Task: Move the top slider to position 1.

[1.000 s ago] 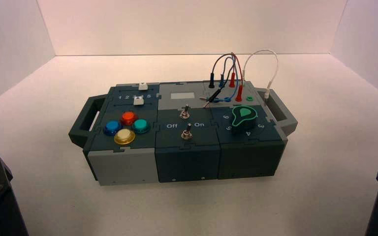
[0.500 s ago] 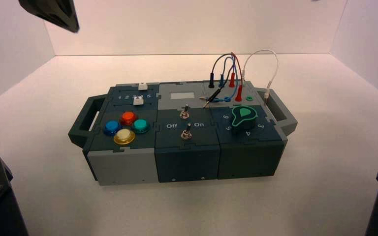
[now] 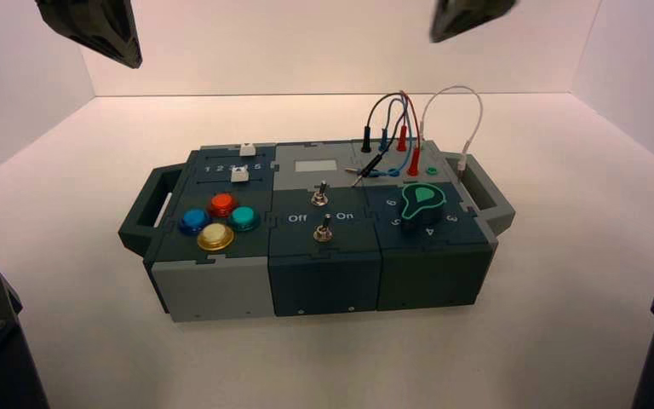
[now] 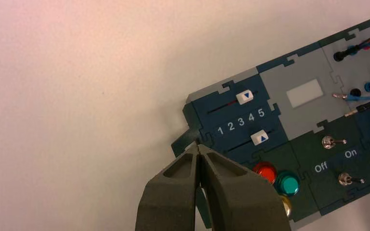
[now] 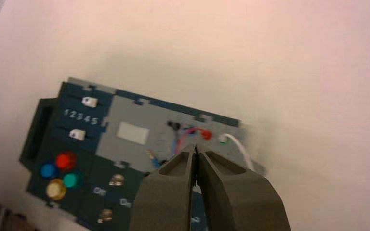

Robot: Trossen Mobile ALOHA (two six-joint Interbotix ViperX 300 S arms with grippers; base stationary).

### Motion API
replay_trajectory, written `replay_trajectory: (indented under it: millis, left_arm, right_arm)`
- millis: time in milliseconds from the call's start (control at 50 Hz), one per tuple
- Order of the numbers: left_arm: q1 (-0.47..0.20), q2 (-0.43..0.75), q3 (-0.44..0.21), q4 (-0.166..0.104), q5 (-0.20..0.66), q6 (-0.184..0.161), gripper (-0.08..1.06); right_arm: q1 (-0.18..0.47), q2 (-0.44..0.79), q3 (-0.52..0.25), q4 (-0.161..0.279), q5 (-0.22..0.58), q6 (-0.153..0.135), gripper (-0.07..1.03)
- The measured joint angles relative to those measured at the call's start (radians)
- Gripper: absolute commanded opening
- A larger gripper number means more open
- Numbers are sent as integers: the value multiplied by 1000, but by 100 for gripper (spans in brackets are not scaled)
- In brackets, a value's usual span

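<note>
The top slider (image 3: 245,150) is a small white knob on the box's far left corner panel. In the left wrist view the top slider (image 4: 245,96) stands about level with the 4 of the printed 1-to-5 row, and the digit 1 (image 4: 220,130) is at the row's handle end. It also shows in the right wrist view (image 5: 89,101). My left gripper (image 4: 198,146) is shut and empty, high above the box's left handle (image 3: 140,213). My right gripper (image 5: 195,149) is shut and empty, high above the wire panel.
A second white slider (image 4: 260,138) sits below the number row. Near it are several coloured round buttons (image 3: 218,220), two metal toggle switches (image 3: 323,213), a green dial (image 3: 422,203) and looped wires (image 3: 400,128). The arm bases stand at the front corners.
The left arm's tip came into the top left of the high view and dropped a little. The right arm's tip has come in at the top. The box is unchanged.
</note>
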Motion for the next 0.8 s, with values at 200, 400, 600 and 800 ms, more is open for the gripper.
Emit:
replay_trajectory:
  millis: [200,400,600,800]
  left_arm:
    - [0,2,0,0,3,0,-3]
    - [-2,6,0,0,11,0,-3]
    - [0,6,0,0,17,0,-3]
    - [-2,6,0,0,23,0,-3]
  right_arm:
    - [46,94,-74,18,26,-2,-2]
    - [95,219,-166,57,60,-3,-2]
    - [121,336,-250,98,83,-9,-2]
    - [132,445,-327,164,123,-37,-2]
